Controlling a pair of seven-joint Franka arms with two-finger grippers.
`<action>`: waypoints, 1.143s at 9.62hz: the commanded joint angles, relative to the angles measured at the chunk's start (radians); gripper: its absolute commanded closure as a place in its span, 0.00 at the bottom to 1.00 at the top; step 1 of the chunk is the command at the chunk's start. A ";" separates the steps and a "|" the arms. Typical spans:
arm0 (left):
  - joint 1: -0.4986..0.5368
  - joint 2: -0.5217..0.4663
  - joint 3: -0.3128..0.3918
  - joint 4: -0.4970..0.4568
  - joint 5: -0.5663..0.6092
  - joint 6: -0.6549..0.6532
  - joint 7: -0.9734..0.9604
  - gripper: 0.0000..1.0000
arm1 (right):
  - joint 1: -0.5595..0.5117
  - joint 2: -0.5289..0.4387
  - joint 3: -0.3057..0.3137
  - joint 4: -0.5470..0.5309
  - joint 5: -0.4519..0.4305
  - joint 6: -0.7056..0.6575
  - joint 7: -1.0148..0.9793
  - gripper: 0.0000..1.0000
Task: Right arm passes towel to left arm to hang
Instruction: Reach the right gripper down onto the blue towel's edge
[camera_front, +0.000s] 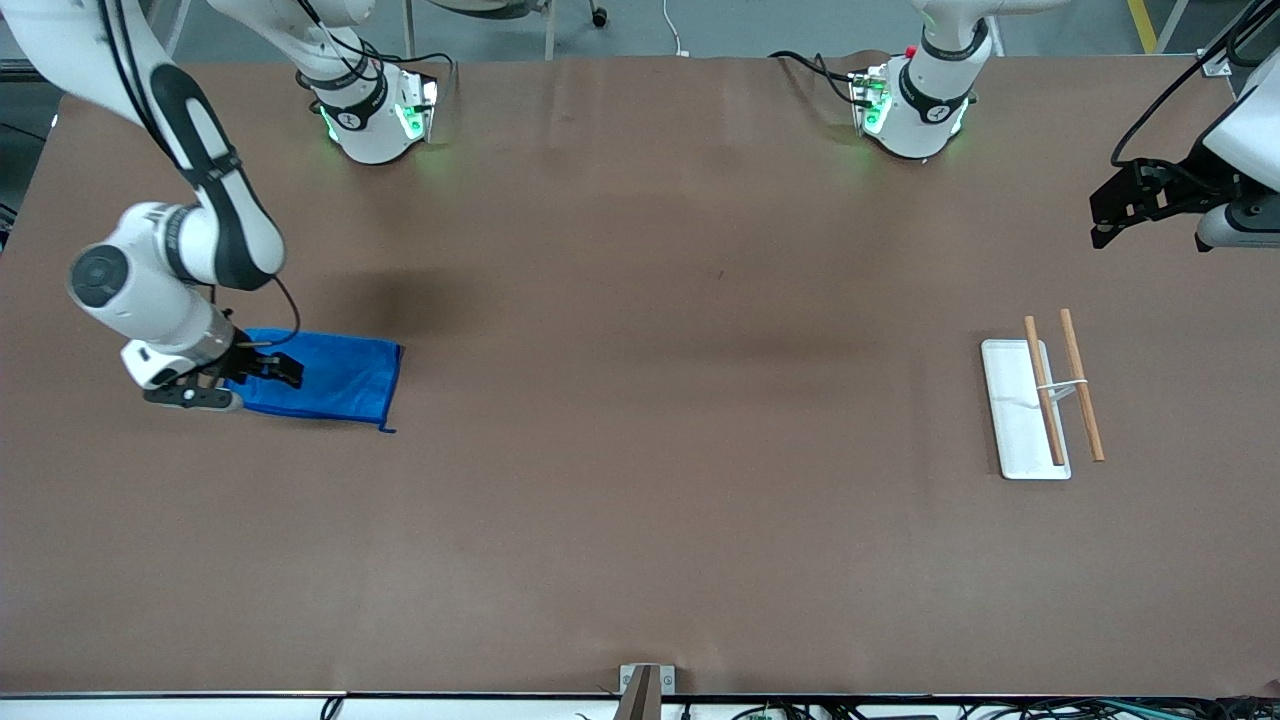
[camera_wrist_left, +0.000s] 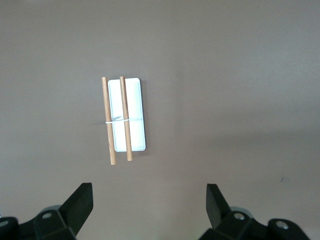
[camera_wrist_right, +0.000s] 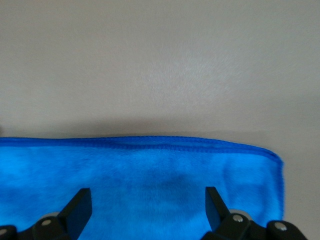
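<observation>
From the front we see one towel (camera_front: 330, 378), lying flat on the table (camera_front: 640, 520) toward the right arm's end; the right gripper (camera_front: 268, 368) hangs low over it and its wrist covers the towel's outer end, so we cannot make out the full length. A small loop pokes out at the towel's corner nearest the camera. We count one white rack (camera_front: 1012, 420) toward the left arm's end, with two wooden rods above its base, one of them overhanging the base's edge. The left gripper (camera_front: 1118, 208) is up over the table's edge, its arm cut off by the frame, waiting. In the left wrist view, the left gripper (camera_wrist_left: 150, 200) has its two fingers spread wide with nothing between them, and the rack (camera_wrist_left: 134, 115) sits well apart on the bare table (camera_wrist_left: 240, 75). In the right wrist view, the right gripper (camera_wrist_right: 148, 202) is also spread wide over the towel (camera_wrist_right: 150, 170); only the finger tips show, and we cannot tell whether they touch the cloth, whose hemmed edge and one rounded corner are visible.
</observation>
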 joint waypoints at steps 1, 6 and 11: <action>0.005 0.015 -0.006 -0.010 0.005 -0.015 0.018 0.00 | 0.011 -0.002 0.000 -0.049 0.001 0.057 -0.013 0.00; 0.007 0.015 -0.006 -0.010 0.003 -0.018 0.017 0.00 | 0.011 0.025 0.000 -0.077 -0.003 0.090 -0.015 0.21; 0.007 0.016 -0.006 -0.008 0.003 -0.018 0.018 0.00 | 0.006 0.041 0.000 -0.077 -0.003 0.101 -0.015 0.45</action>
